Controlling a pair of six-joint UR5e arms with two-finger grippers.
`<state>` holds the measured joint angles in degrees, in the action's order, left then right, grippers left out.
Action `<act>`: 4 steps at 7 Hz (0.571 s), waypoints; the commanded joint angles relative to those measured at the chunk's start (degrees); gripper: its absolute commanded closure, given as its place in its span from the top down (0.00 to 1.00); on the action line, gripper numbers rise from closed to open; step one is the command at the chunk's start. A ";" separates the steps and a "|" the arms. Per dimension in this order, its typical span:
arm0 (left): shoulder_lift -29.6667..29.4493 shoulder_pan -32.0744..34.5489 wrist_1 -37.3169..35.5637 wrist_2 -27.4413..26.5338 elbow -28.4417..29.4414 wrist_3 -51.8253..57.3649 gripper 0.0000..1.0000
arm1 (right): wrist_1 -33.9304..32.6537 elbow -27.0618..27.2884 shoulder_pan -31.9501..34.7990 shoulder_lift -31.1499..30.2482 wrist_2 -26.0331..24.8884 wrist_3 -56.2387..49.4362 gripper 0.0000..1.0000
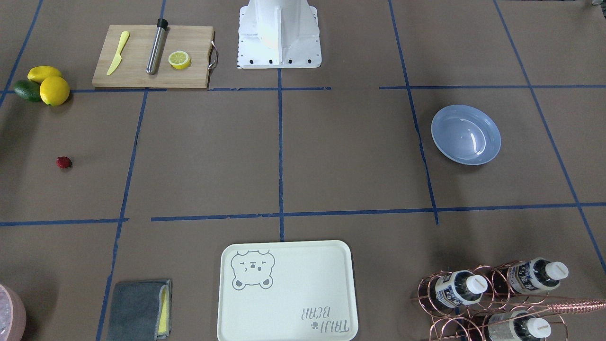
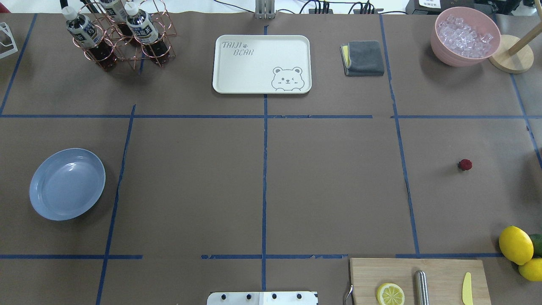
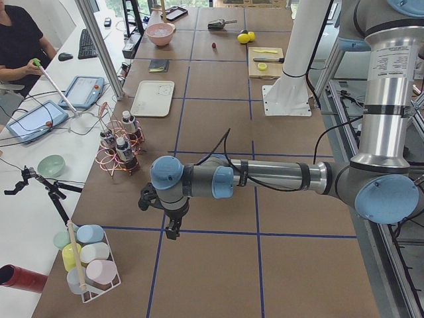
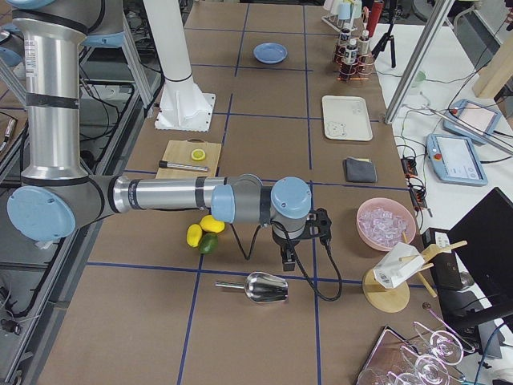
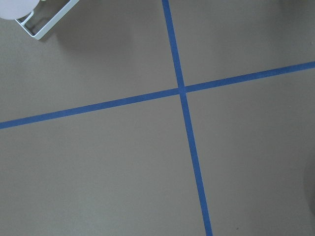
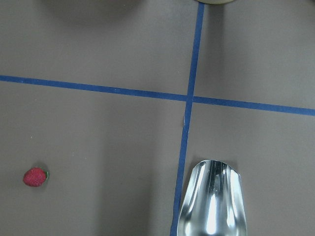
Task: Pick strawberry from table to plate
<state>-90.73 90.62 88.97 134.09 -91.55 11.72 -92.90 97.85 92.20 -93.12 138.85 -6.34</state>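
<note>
The tiny dark-red strawberry [image 2: 465, 164] lay on my brown-paper table [image 2: 330, 182] at three o'clock, the round light-blue plate [image 2: 67, 184] well apart at nine. Yellow lemons [image 2: 515, 245] sat at five o'clock of it. I couldn't tell whether the fingers of my left gripper [image 3: 173, 228] or right gripper [image 4: 288, 258] stood apart or together.

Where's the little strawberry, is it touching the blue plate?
Apart. The overhead view shows the strawberry on bare table far right, the plate far left.

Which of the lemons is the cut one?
The lemon half on the cutting board, cut face up, beside the metal rod; the two whole lemons lie off the board on the table.
</note>
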 commanded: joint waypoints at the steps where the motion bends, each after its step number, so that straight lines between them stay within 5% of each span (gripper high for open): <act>1: -0.06 0.00 1.03 0.03 -0.29 -0.12 1.00 | 0.00 -0.11 0.00 0.04 -0.07 -0.08 1.00; 4: 0.38 -0.09 3.90 1.43 -1.35 -5.00 1.00 | 0.79 -0.11 0.00 0.22 -0.07 0.01 1.00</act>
<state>-90.68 90.59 90.70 134.56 -92.59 10.06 -92.48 97.65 92.20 -92.97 138.78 -6.39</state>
